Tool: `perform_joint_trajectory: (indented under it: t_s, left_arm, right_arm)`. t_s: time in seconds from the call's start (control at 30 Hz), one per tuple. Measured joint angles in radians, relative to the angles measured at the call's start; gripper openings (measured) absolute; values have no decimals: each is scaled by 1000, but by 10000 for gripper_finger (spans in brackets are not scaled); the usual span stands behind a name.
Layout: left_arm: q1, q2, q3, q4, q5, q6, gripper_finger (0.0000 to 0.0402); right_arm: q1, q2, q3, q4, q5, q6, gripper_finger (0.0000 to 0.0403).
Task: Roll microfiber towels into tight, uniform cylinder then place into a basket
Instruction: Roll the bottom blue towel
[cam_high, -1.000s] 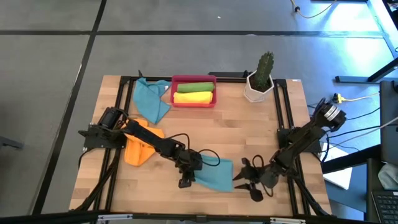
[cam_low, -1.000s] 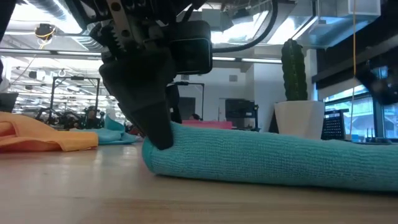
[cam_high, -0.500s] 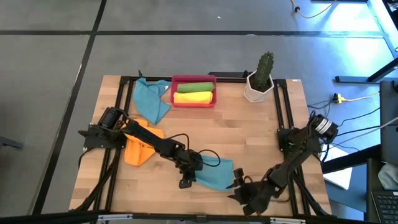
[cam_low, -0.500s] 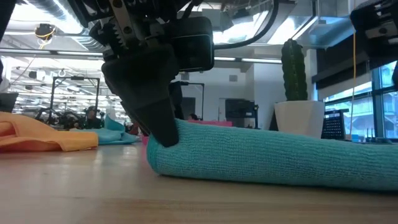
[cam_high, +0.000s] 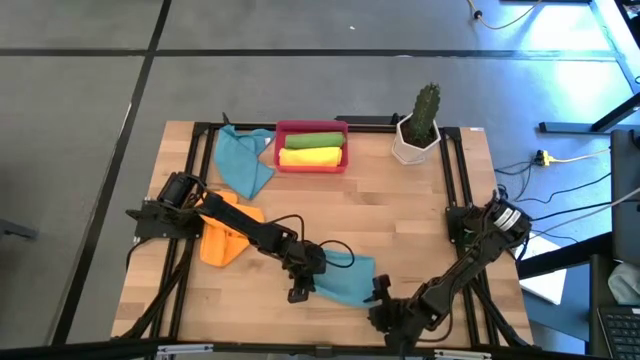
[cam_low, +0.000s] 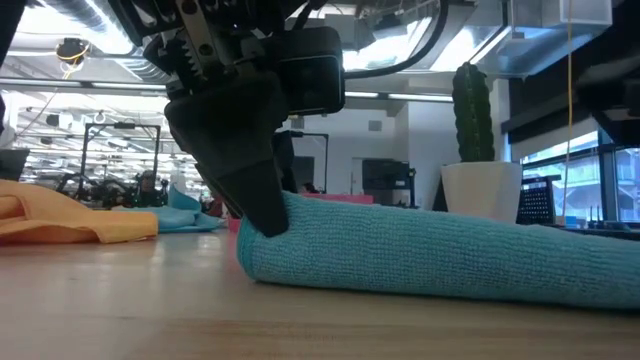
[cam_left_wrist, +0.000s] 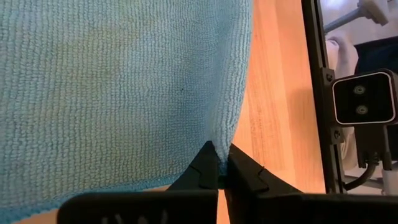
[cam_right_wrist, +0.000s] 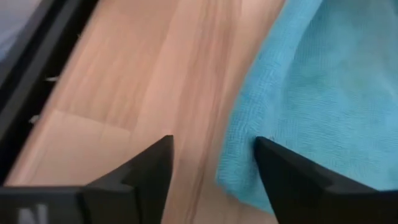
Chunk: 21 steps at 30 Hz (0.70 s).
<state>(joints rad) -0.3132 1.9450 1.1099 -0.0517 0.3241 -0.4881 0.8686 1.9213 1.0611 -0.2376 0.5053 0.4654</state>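
Two rolled towels (cam_high: 311, 149) lie in the basket (cam_high: 281, 163). Left gripper (cam_left_wrist: 219, 169) pinches the blue towel (cam_high: 345, 278); right gripper (cam_right_wrist: 211, 165) gapes beside it.

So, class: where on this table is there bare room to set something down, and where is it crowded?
Bare wood lies between the basket and the arms, and right of centre below the cactus pot. The near edge is crowded: both arms on the teal towel, orange towel left.

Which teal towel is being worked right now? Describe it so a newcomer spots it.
On the wooden table, look at the front edge, opposite the red basket. The teal towel there lies between both arms, its corner pinched by the left claw; the other teal towel lies crumpled, untouched, beside the basket.
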Motion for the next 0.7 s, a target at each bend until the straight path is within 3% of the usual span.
perform_joint_trajectory:
  t_s: [0.13,0.27,0.7]
  left_arm:
    - [-2,0,0,0,0,0,0]
    - [-2,0,0,0,0,0,0]
    - [-2,0,0,0,-1,4,0]
  right_arm:
    - [-9,1,0,-37,21,-3,269]
    - [-9,1,0,-88,76,-35,269]
    - [35,46,3,-94,135,-155,165]
